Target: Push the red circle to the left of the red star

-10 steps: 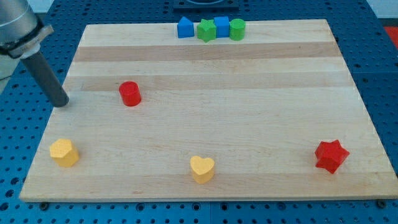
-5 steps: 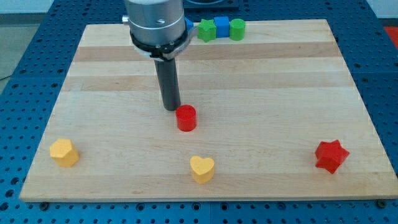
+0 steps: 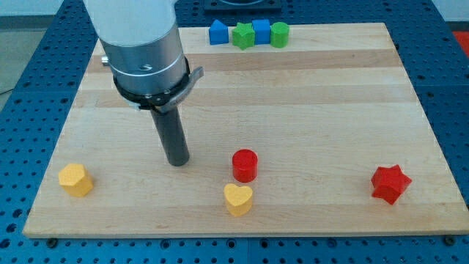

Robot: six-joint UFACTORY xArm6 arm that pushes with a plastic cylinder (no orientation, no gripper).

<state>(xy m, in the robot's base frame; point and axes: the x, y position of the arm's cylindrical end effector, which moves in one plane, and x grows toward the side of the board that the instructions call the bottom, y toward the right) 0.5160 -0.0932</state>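
Observation:
The red circle (image 3: 245, 165) is a short red cylinder on the wooden board (image 3: 293, 95), low in the view's middle. The red star (image 3: 390, 183) lies far off towards the view's right, near the board's lower right corner. My tip (image 3: 178, 162) rests on the board to the left of the red circle, about two rod's widths of gap away from it, not touching. The rod rises up and left into the arm's grey body.
A yellow heart (image 3: 238, 199) sits just below the red circle. A yellow block (image 3: 75, 180) lies at the lower left. Along the top edge stand a blue block (image 3: 218, 32), a green block (image 3: 242, 35), a blue block (image 3: 261, 31) and a green cylinder (image 3: 279, 34).
The red circle has moved right and down across the board, from the upper left to above the yellow heart. My tip came from the far left and now stands left of it.

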